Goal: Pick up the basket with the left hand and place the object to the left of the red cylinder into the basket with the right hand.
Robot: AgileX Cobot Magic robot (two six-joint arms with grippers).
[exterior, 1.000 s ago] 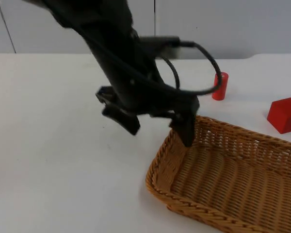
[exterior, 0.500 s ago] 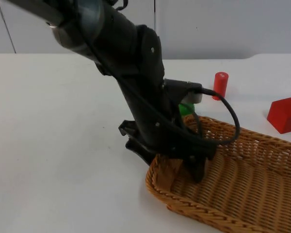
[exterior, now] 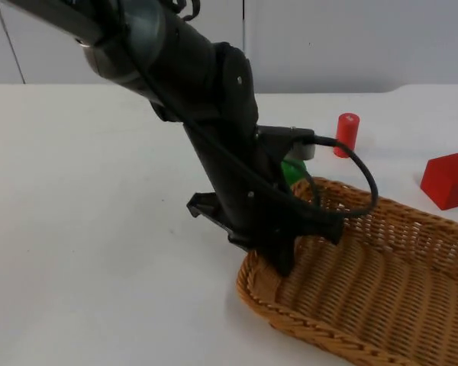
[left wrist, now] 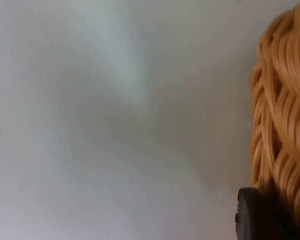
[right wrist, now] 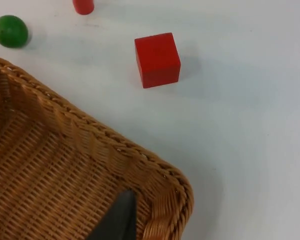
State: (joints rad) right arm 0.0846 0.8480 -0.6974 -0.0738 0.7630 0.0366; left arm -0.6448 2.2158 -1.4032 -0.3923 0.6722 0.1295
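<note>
The woven wicker basket lies on the table at the front right. My left gripper is down at its left end wall, shut on the rim, with one finger inside the basket. In the left wrist view the weave stands right beside a black fingertip. A green ball, half hidden behind the left arm, sits left of the red cylinder. One fingertip of my open right gripper hangs over the inside of the basket, holding nothing; the ball and cylinder lie beyond the rim.
A red cube stands to the right, just past the basket's far rim, also seen as the cube in the right wrist view. The white table stretches bare to the left, and a grey wall closes the back.
My left gripper dropped onto the basket's left end and its fingers closed on the rim. The basket's left corner shifted slightly to the right.
</note>
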